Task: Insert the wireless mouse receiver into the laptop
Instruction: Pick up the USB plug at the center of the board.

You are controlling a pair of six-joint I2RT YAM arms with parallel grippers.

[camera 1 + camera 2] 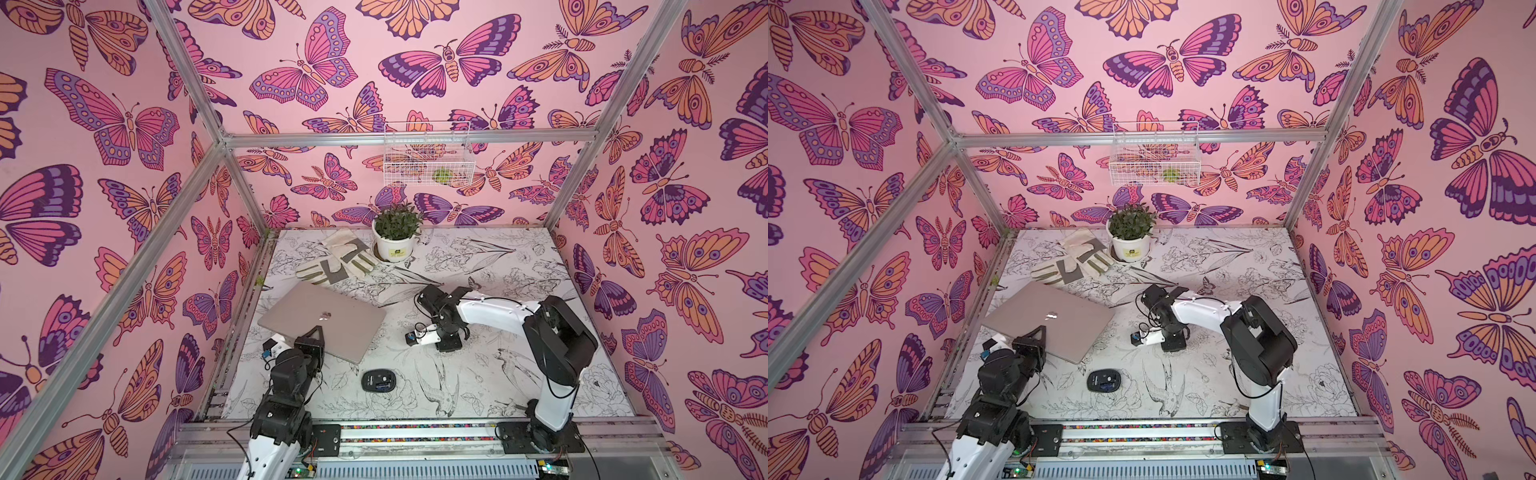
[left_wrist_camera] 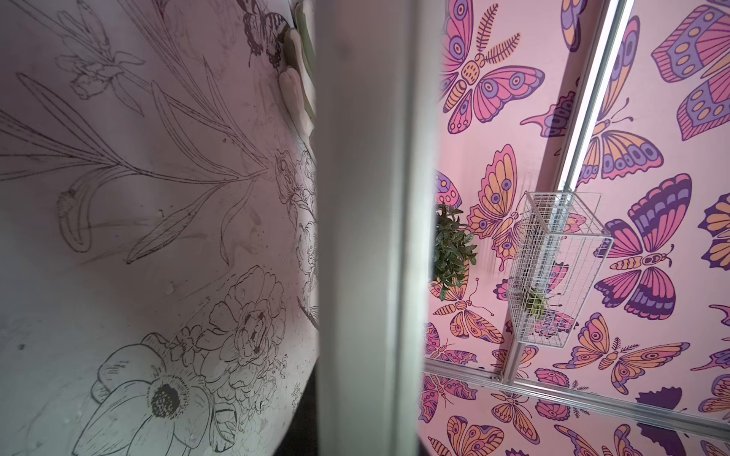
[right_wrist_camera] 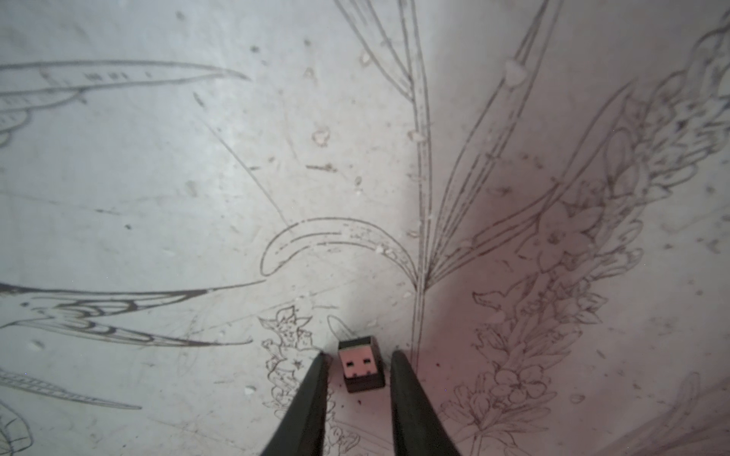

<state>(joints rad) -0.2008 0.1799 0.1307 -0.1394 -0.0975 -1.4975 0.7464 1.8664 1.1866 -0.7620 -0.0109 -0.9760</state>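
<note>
Grasping step: right tool (image 3: pixel 359 354), jaws apart, straddles the tiny black rectangular receiver (image 3: pixel 361 365) and must next close squarely; left tool (image 1: pixel 311 334) clamps the thin silver-grey laptop (image 1: pixel 332 305).

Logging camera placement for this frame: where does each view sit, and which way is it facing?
Top views: high above the arms' base rail, looking down and forward over the table; left arm and right arm both show.
Left wrist: rolled sideways, looking along the laptop toward the wire basket; no fingers clearly visible.
Right wrist: looking down at the table; the right gripper straddles the wireless mouse receiver.
Shared: the laptop and wire basket also appear in both top views.
</note>
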